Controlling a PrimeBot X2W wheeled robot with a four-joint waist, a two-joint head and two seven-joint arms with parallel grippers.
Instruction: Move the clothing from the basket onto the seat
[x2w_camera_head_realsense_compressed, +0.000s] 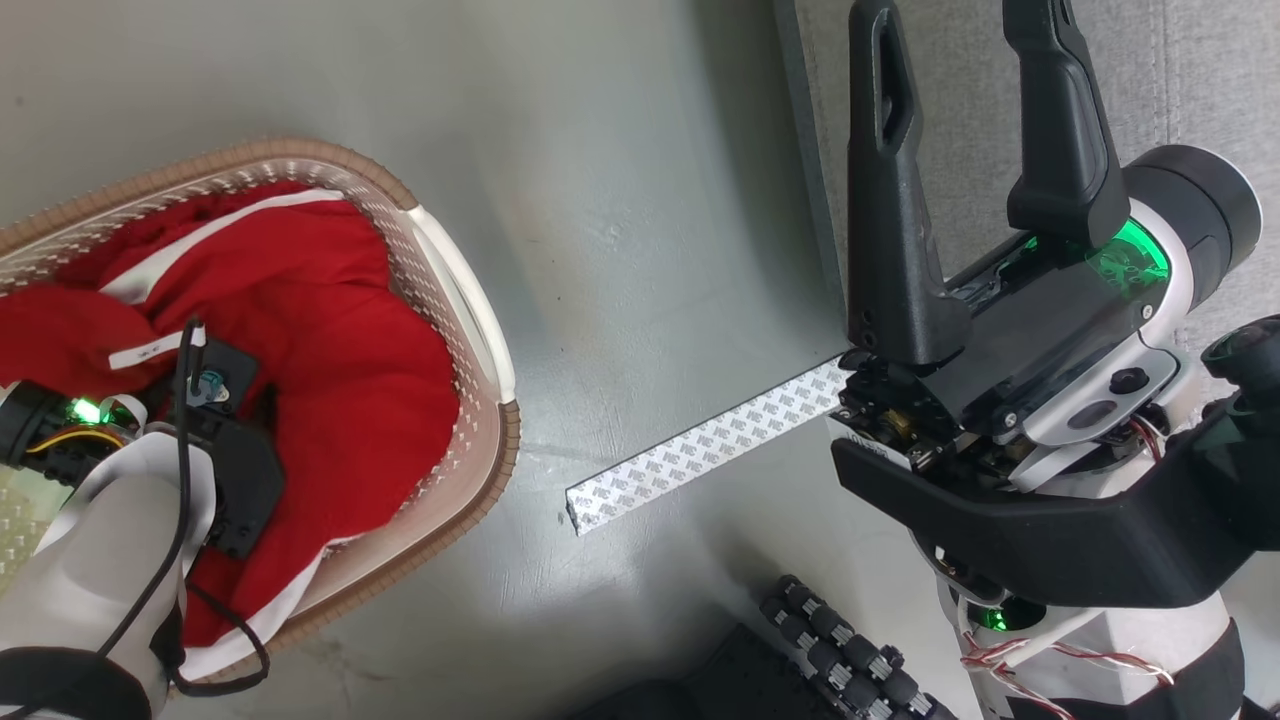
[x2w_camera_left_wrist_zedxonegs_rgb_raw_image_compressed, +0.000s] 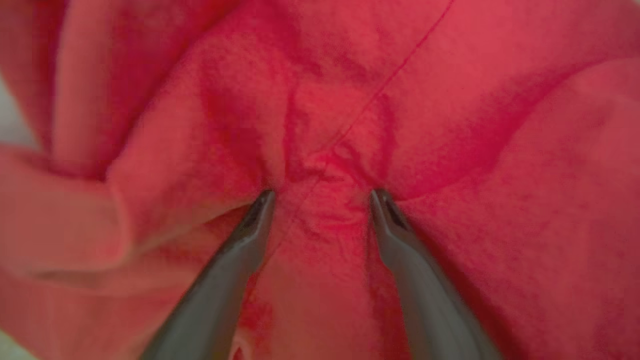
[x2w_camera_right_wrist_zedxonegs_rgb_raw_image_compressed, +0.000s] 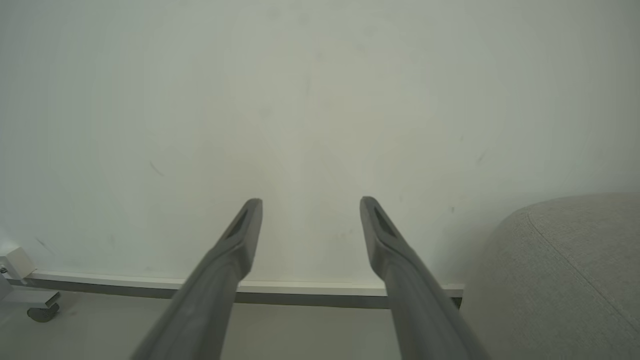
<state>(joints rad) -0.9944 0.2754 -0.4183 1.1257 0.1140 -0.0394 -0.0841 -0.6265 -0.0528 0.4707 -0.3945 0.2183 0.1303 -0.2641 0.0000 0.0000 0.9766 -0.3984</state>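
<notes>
Currently, our left gripper (x2w_camera_left_wrist_zedxonegs_rgb_raw_image_compressed: 322, 192) stands with jaws apart, both tips pressed into the clothing (x2w_camera_head_realsense_compressed: 330, 330), a fold bunched between them but not yet pinched. The clothing lies in the basket (x2w_camera_head_realsense_compressed: 505, 440), directly beneath this arm. Our right gripper (x2w_camera_head_realsense_compressed: 950, 40), jaws spread and empty, hovers beside the seat (x2w_camera_head_realsense_compressed: 1190, 80), well apart from the basket.

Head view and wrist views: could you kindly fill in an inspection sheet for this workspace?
Surface: glossy grey floor.
Job's things: red clothing heaped in the basket; seat stands to the right, apart from it.
Clutter: patterned white strip lying on the floor.
Pincers: left pincer open, fingertips pressed into the clothing; right pincer open, raised, holding nothing.
Cables: black cable looping along the left forearm.
Surroundings: pale wall, skirting board, a small castor.
</notes>
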